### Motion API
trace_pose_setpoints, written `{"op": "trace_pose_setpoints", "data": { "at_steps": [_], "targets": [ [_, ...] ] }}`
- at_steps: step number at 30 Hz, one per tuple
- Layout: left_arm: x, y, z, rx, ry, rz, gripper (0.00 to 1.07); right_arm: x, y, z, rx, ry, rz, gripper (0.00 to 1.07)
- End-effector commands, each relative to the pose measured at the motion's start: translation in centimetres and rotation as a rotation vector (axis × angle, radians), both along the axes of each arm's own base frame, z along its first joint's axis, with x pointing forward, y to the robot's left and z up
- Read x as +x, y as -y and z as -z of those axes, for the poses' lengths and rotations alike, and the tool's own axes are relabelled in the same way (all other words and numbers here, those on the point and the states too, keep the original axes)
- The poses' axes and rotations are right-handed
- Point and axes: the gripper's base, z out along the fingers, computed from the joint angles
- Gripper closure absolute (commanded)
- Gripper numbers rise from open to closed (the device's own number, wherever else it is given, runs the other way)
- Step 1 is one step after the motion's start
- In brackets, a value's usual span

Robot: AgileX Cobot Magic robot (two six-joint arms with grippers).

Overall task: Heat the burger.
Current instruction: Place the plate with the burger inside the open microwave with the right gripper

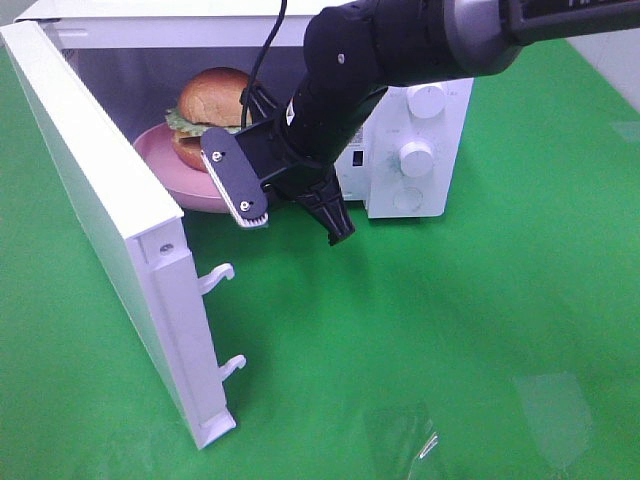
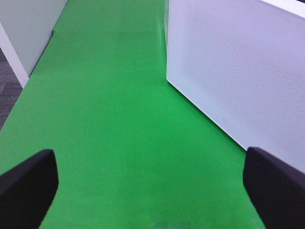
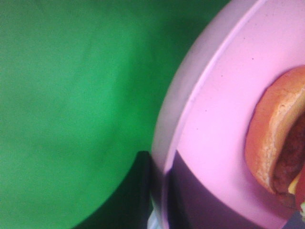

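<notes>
The burger [image 1: 212, 100] has a brown bun and green lettuce and sits on a round pink plate [image 1: 165, 165]. The plate rests in the open mouth of the white microwave [image 1: 440, 130], with its front rim sticking out. My right arm [image 1: 330, 90] reaches in from the upper right and covers part of the plate. In the right wrist view my right gripper [image 3: 159, 205] is shut on the pink plate [image 3: 224, 119] at its rim, one dark finger on each side, with the burger [image 3: 276, 143] close by. My left gripper [image 2: 152, 191] is open over green cloth with nothing between its fingers.
The microwave door [image 1: 100, 180] stands swung open to the left, its two latch hooks [image 1: 218, 275] pointing right. Two knobs [image 1: 416, 157] are on the control panel. A white perforated panel [image 2: 238, 71] stands close beside the left gripper. A green cloth [image 1: 450, 320] covers the table.
</notes>
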Motion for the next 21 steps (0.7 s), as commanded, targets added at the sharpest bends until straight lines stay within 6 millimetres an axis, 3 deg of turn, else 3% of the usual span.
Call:
{"op": "trace_pose_setpoints", "data": {
  "at_steps": [1, 21],
  "targets": [
    [-0.3, 0.0, 0.0, -0.005, 0.024, 0.003, 0.07, 1.3, -0.4, -1.4, 0.045, 0.081, 0.018, 1.07],
    [-0.3, 0.0, 0.0, -0.005, 0.024, 0.003, 0.07, 4.4, -2.2, -0.3, 0.052, 0.061, 0.148, 1.07]
  ]
}}
